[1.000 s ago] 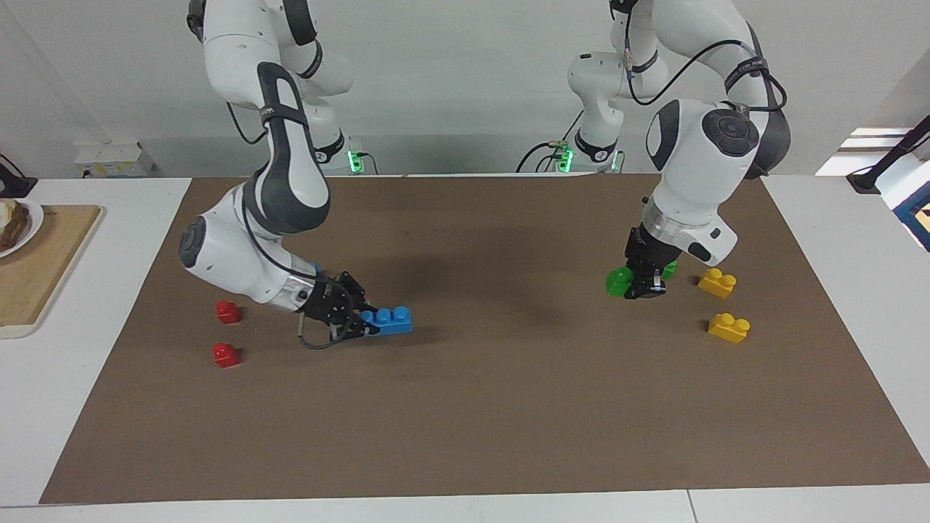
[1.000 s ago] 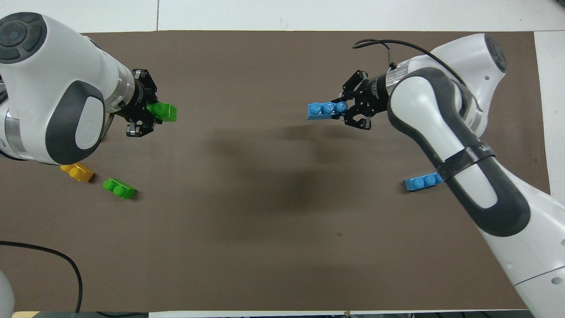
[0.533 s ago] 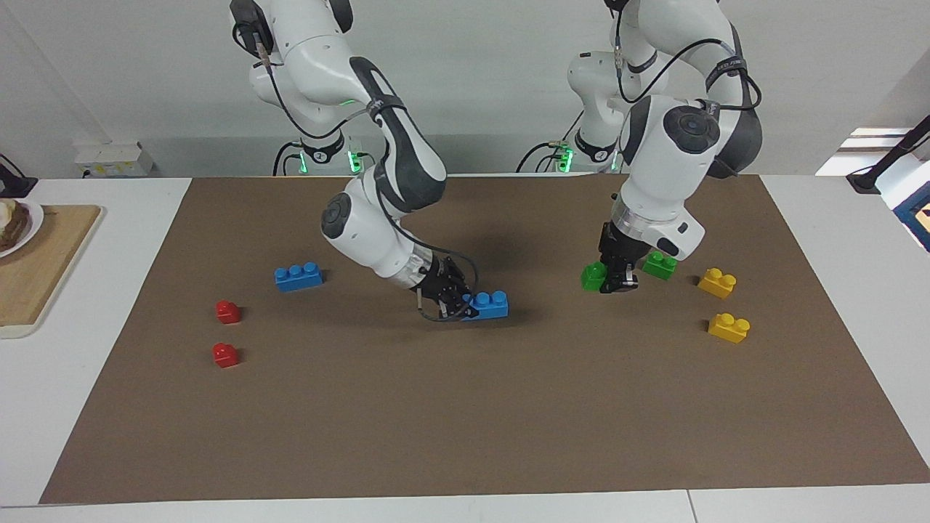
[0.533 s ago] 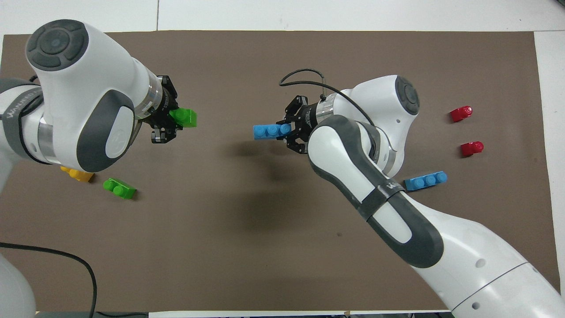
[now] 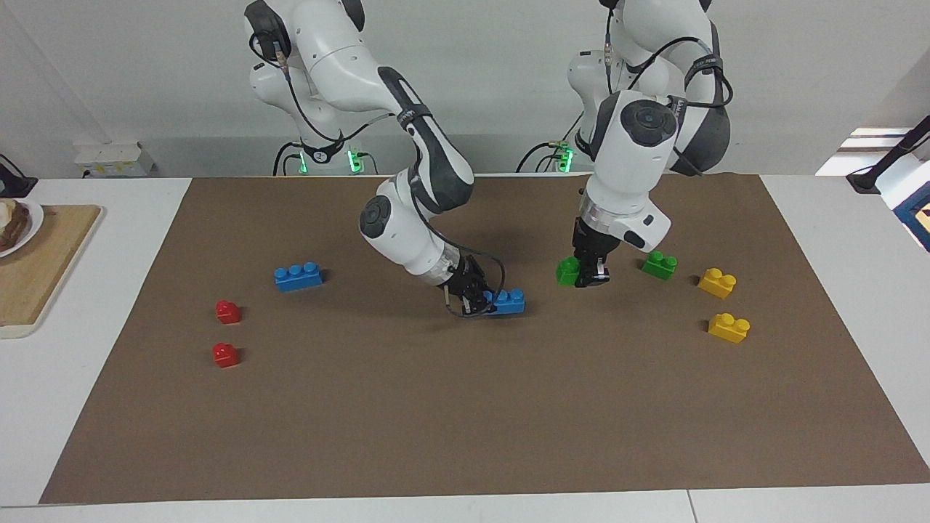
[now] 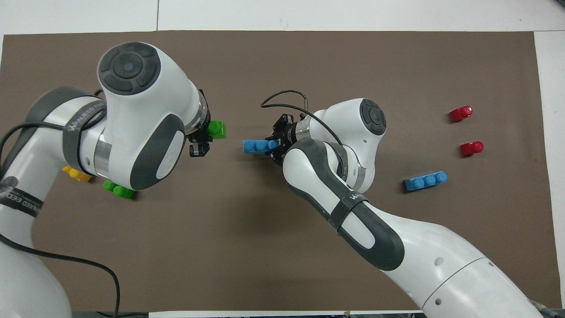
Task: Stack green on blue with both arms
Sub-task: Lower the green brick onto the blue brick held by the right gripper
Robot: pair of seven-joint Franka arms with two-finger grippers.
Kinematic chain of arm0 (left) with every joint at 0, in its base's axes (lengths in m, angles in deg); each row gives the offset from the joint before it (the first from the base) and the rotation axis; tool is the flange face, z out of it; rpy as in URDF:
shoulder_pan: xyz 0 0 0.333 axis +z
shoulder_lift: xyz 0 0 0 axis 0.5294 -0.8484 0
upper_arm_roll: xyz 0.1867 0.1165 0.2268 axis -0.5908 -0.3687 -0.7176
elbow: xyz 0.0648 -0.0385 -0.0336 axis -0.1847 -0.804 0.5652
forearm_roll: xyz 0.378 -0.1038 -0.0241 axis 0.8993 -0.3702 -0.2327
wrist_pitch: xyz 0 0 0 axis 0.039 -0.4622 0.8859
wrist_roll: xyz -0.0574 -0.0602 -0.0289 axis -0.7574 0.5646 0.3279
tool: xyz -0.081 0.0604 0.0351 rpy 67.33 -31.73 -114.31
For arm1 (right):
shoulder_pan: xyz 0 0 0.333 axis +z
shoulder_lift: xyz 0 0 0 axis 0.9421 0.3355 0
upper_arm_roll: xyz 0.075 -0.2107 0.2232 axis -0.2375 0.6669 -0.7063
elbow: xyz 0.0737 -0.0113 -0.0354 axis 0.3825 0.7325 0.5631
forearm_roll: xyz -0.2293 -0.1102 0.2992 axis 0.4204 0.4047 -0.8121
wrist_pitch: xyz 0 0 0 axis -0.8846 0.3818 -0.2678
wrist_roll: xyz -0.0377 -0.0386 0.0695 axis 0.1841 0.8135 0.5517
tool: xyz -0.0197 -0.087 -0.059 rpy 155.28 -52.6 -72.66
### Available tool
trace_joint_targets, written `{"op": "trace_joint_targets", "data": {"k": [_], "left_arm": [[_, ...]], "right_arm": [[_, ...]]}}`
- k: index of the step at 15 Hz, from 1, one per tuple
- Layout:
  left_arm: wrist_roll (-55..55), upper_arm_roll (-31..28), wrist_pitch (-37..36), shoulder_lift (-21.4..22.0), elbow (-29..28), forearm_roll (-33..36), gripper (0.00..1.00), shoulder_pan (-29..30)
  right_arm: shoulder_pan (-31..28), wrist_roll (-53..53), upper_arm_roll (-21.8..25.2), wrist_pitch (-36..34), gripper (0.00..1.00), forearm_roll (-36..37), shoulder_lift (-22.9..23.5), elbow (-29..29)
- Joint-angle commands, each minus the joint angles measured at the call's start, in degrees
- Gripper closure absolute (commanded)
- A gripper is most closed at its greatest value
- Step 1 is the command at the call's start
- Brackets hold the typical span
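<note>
Over the middle of the brown mat your two arms have closed in on each other since a second ago. Your right gripper was toward its own end of the worktop, near the two red bricks; now it sits at the mat's centre, its fingers clamped on one end of a blue brick that it holds low, studs up, just above or on the mat; you cannot tell which. Your left gripper has come inward from beside the yellow bricks and now hangs over the mat close to the blue brick, fingers clamped on a green brick. In the overhead view the two held bricks lie close together but still apart, the green one not yet on the blue.

Since the right arm moved off, you can see the second blue brick lying on the mat toward the right arm's end. The second green brick rests on the mat toward the left arm's end, beside the yellow pair.

A wooden board sits on the worktop at the right arm's end with a plate partly on it; what is on the plate is cut off by the picture's edge.

A grey band on the left arm carries writing in the overhead view, too distorted to read surely.
</note>
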Motion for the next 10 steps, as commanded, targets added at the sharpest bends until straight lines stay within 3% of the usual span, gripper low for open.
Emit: {"op": "trace_joint_targets", "data": {"k": [1, 10], "left_arm": [[-4.9, -0.7, 5.2, 1.0, -4.9, 1.3, 1.0, -2.8], [-8.5, -0.6, 14.9, 0.3, -11.2, 1.3, 1.0, -5.2]], "right_arm": [[1.0, -1.1, 0.4, 1.6, 1.0, -0.9, -0.8, 2.1], [1.4, -1.0, 0.3, 7.1, 1.0, -0.6, -0.7, 5.7]]}}
